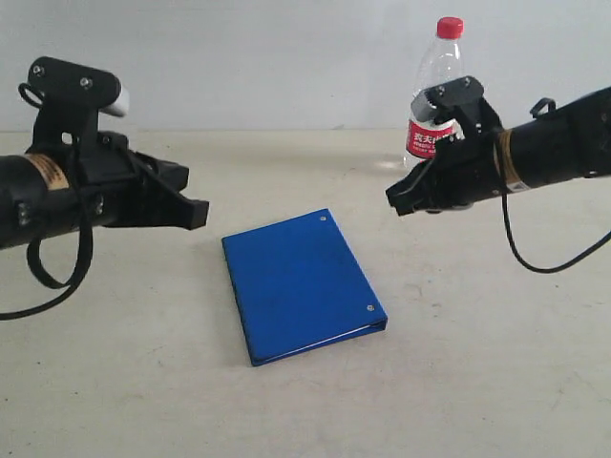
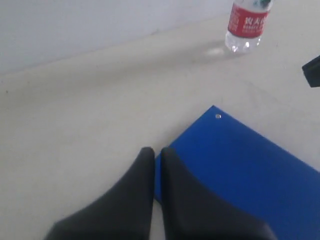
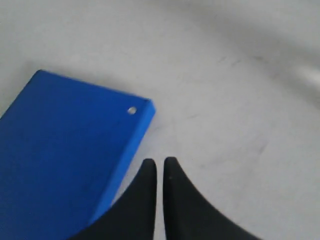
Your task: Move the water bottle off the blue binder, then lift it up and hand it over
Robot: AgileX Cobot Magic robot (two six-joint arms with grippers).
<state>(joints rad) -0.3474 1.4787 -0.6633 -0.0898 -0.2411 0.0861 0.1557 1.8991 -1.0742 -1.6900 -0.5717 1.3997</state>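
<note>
The blue binder (image 1: 301, 284) lies flat on the table, with nothing on top of it. The water bottle (image 1: 434, 95), clear with a red cap and red label, stands upright on the table behind the binder at the back right. My right gripper (image 1: 396, 202) hovers in front of the bottle, shut and empty, just right of the binder's far corner (image 3: 135, 112). My left gripper (image 1: 196, 215) is shut and empty, hanging left of the binder. The bottle's lower half (image 2: 247, 25) shows far off in the left wrist view.
The pale table top (image 1: 458, 382) runs around the binder on all sides. A light wall (image 1: 286, 57) closes the back. A black cable (image 1: 535, 258) droops below the right arm.
</note>
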